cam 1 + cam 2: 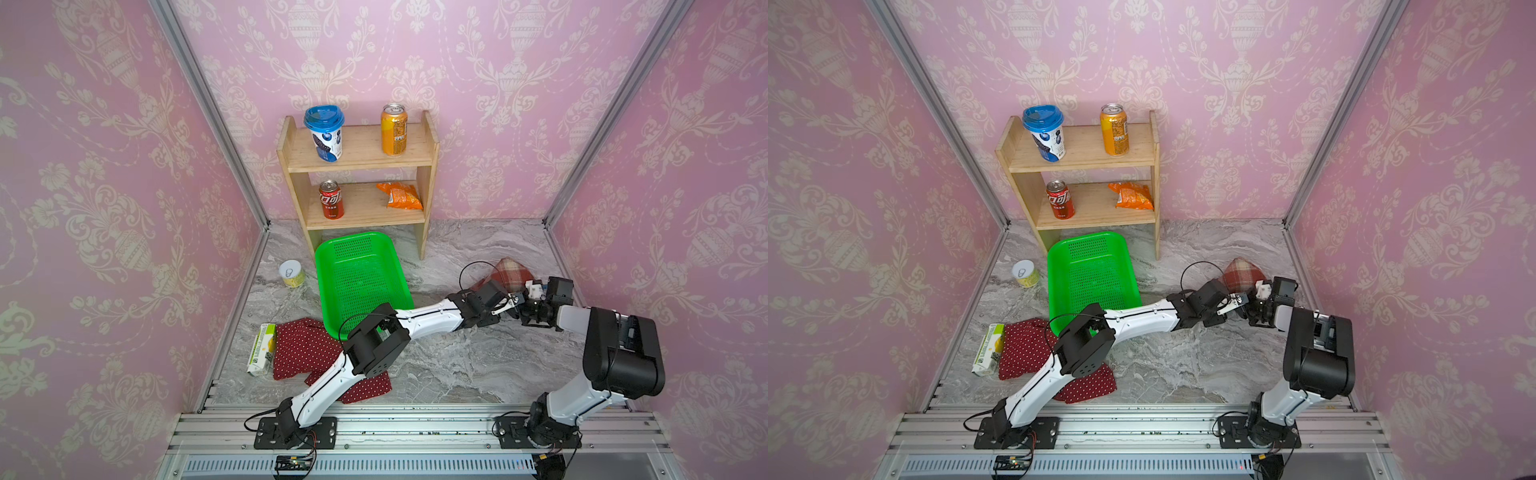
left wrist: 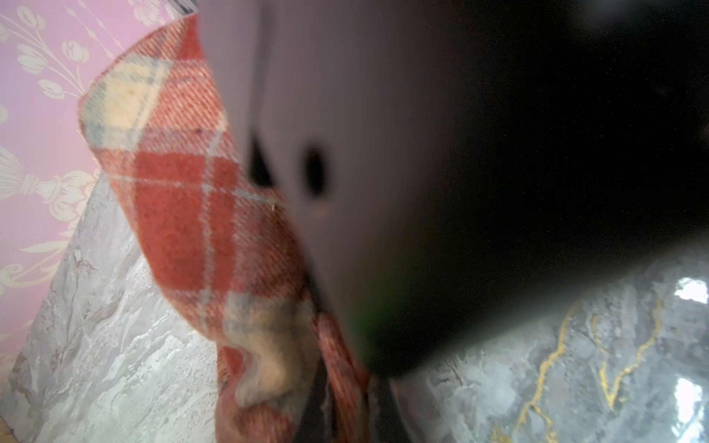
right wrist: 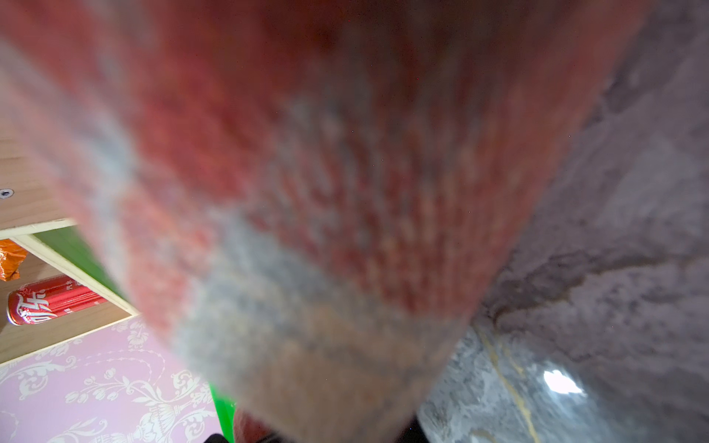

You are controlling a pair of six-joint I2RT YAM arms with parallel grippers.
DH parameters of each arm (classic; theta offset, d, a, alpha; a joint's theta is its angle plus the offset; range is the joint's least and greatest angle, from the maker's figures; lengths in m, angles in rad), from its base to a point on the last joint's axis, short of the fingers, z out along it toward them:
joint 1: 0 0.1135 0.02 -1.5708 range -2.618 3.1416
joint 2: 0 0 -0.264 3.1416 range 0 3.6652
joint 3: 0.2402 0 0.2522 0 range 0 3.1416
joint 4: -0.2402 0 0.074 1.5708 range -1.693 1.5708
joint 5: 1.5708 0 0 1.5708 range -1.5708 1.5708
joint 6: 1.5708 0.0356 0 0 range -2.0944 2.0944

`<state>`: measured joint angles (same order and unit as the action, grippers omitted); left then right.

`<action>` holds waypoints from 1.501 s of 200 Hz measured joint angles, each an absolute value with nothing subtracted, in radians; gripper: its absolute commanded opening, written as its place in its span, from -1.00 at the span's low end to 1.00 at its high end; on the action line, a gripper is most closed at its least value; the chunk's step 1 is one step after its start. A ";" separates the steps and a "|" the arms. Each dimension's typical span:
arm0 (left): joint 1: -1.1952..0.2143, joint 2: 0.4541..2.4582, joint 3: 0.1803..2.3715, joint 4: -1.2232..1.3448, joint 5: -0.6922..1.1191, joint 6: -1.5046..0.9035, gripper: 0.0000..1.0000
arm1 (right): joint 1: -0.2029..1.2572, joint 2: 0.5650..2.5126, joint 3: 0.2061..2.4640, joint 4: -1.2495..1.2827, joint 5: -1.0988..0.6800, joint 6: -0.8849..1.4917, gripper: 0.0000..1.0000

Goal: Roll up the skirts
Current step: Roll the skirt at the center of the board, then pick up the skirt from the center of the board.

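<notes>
**Red plaid in both grips, dotted skirt not yet rolled**

Near the front left corner of the bench [image 1: 457, 365], the dark red polka-dot skirt [image 1: 307, 353] lies spread and rumpled. One side rests against a carton [image 1: 262, 349] and its middle is hidden under the left arm; no roll shows in it. The green basket [image 1: 332, 257] sits just beyond.

Near the right edge, the plaid skirt [image 1: 509, 274] is bunched into a thick, cone-like roll. The left gripper [image 1: 512, 302], reached across the bench, is closed on the roll's near end, and the left wrist view shows cloth pinched between its tips. The right gripper [image 1: 527, 302] meets it there. Cloth smothers the right wrist view and runs down between the jaws, so I judge them narrowly shut on the same skirt.

At best, half the task seems done. The arms cover the roll's near end, so I cannot tell how tight it is.
</notes>
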<state>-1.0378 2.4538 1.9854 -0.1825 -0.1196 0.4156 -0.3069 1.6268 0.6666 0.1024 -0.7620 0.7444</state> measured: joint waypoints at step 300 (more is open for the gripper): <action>-0.815 2.374 1.729 0.224 0.624 -0.235 -1.00 | -0.200 1.747 0.691 0.429 -0.749 0.917 0.99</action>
